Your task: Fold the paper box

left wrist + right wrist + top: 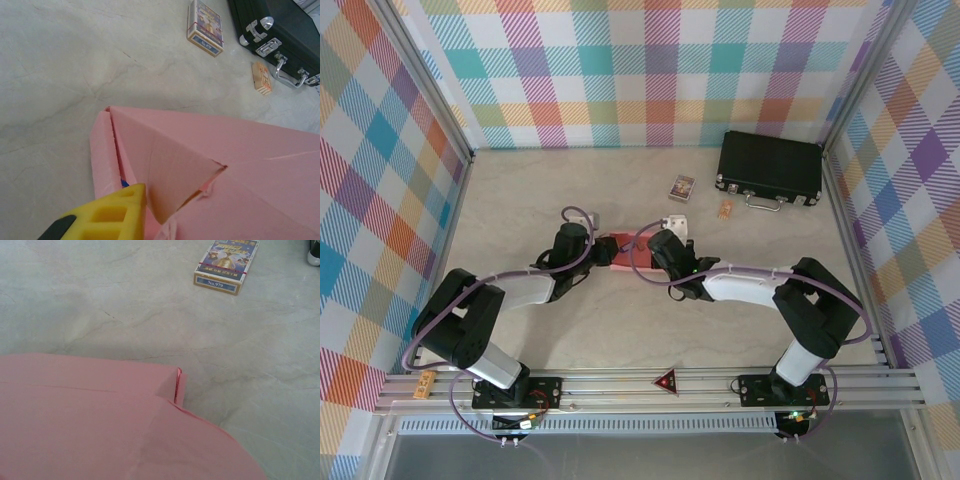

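Note:
The salmon-pink paper box (621,250) lies mid-table between my two grippers, partly folded. My left gripper (603,246) is at its left end. In the left wrist view the paper box (210,150) has a side wall raised and a corner flap folded in. One yellow finger (112,217) presses against that flap, and the other finger is hidden behind the card. My right gripper (646,250) is shut at the right end of the box. In the right wrist view the paper box (100,420) covers its fingers, with a small tab standing up at the corner.
A black hard case (770,168) with a handle stands at the back right. A printed card packet (681,187) lies to the left of it, and a small wooden piece (725,210) lies by its front left corner. Plaid walls enclose the table on three sides.

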